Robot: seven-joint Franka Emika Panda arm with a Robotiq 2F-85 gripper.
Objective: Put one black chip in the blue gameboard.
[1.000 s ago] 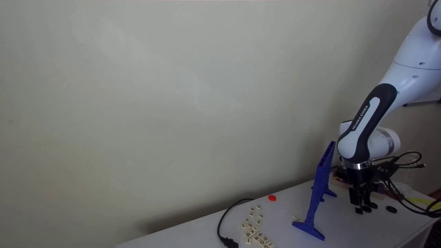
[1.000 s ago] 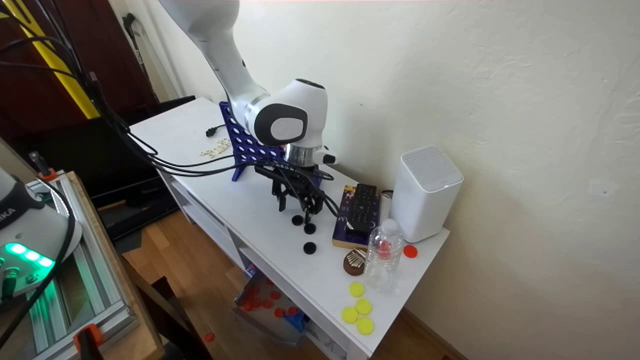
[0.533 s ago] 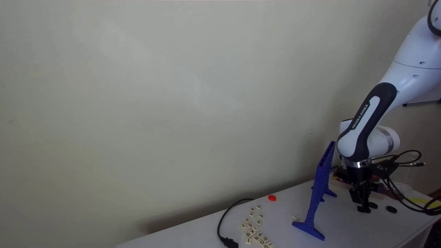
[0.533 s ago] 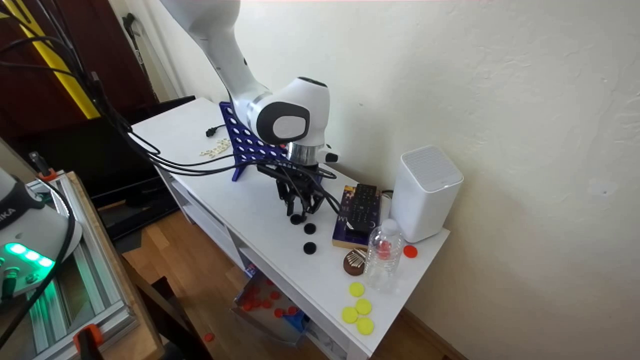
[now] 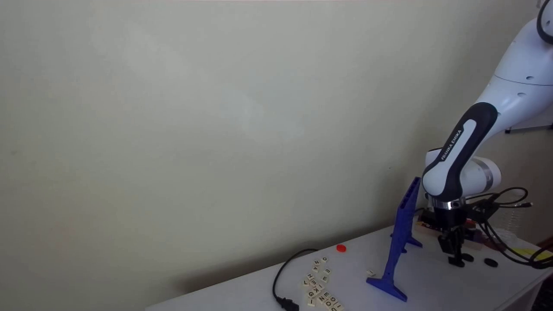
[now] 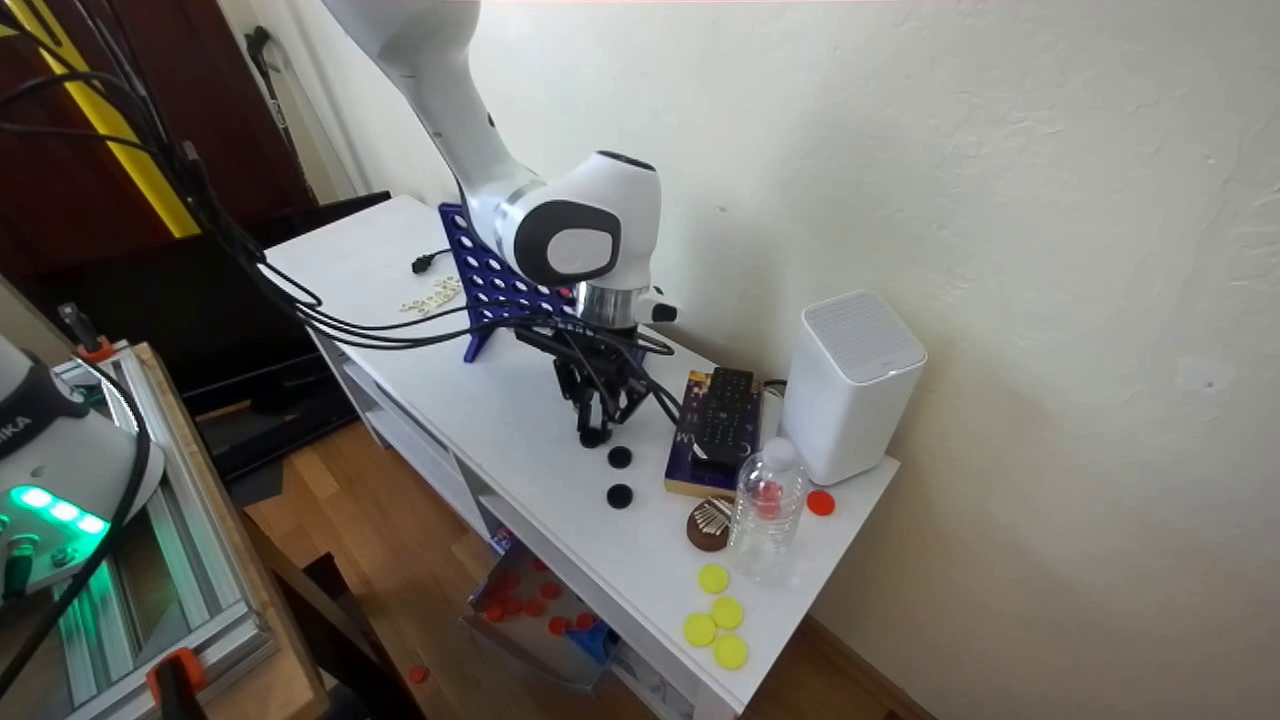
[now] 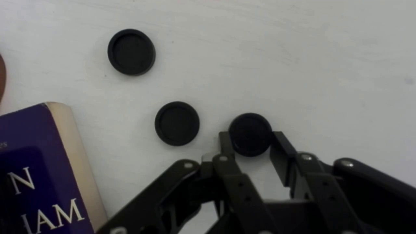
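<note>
My gripper (image 7: 251,139) is shut on a black chip (image 7: 249,130), one finger pressed to each side of its rim. The chip lies flat, close to the white tabletop; whether it touches the table I cannot tell. Two more black chips, a near one (image 7: 177,123) and a farther one (image 7: 131,52), rest flat to the left in the wrist view. The blue gameboard (image 5: 401,233) stands upright on its feet, left of the gripper in an exterior view. In another exterior view the arm partly covers the gameboard (image 6: 484,276).
A dark purple book (image 6: 690,440) carries a black remote-like device (image 6: 725,415). Behind stand a white box (image 6: 860,390) and a clear bottle (image 6: 770,515). Yellow chips (image 6: 728,612) lie near the table's end. Letter tiles (image 5: 317,289) lie beyond the gameboard. Cables (image 6: 400,345) trail from the wrist.
The fingers stood apart around the chip a second ago and have closed on it. The gripper has shifted slightly; the other two black chips and the gameboard have not moved.
</note>
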